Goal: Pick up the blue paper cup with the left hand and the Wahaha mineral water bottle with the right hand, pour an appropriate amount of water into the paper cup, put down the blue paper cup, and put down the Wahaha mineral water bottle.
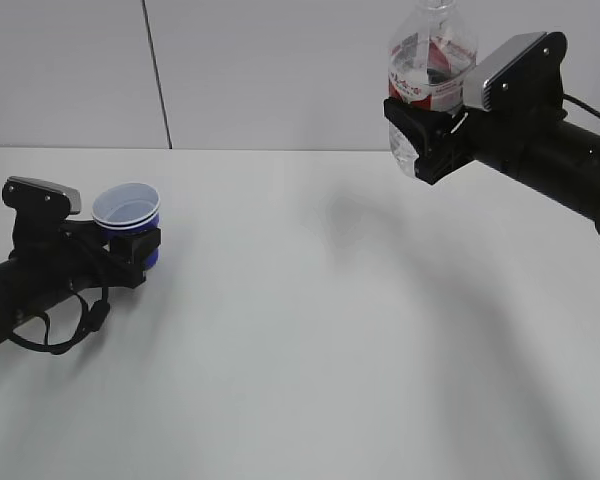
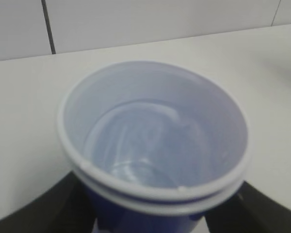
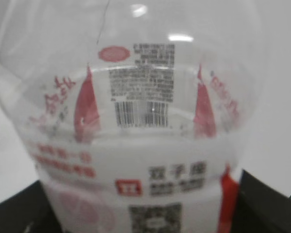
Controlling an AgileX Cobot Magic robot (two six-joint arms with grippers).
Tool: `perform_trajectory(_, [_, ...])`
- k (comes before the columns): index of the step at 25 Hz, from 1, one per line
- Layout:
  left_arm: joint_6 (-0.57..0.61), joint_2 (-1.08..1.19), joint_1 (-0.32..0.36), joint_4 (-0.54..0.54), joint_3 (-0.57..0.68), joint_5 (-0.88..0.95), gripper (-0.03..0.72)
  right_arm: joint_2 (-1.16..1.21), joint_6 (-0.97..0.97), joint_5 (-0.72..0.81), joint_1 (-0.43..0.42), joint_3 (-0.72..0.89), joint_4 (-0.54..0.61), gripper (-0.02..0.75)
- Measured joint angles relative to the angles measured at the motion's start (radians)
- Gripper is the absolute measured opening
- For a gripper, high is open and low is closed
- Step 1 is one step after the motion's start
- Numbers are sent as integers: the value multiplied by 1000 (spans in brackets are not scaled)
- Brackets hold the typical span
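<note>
Black fingers (image 2: 34,208) of the left hand's two-finger gripper (image 1: 140,245) stand partly apart and closed around the small tapered blue paper cup (image 1: 128,217), one on each side of its deep blue wall just under the white double rim; the cup sits upright near the left edge of the plain white table (image 1: 310,330), and whether its base touches the tabletop cannot be told; in the left wrist view the cup's white inside fills the picture, with a pale curved sheen low in it that may be water, though that is not clear; the left hand's black arm lies low along the table with a grey block on top and loose cables beneath it; over at the far right corner of the table, the right hand's gripper (image 1: 427,135) likewise holds its black fingers (image 3: 262,204) partly spread, clamped on the tall clear ribbed plastic Wahaha mineral water bottle (image 1: 430,70) at its red-and-white label band; the bottle is lifted well clear of the tabletop and stands roughly upright, its neck cut off by the picture's top edge; cup and bottle are well apart.
</note>
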Motion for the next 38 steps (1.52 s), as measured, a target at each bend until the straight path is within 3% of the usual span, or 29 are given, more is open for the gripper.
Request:
perform_trajectory(29, [0, 47, 0, -7, -2, -43, 468, 0, 5, 2, 0, 0, 0, 484])
perform_trajectory(38, [0, 49, 0, 8, -2, -33, 569, 0, 6, 2, 0, 0, 0, 484])
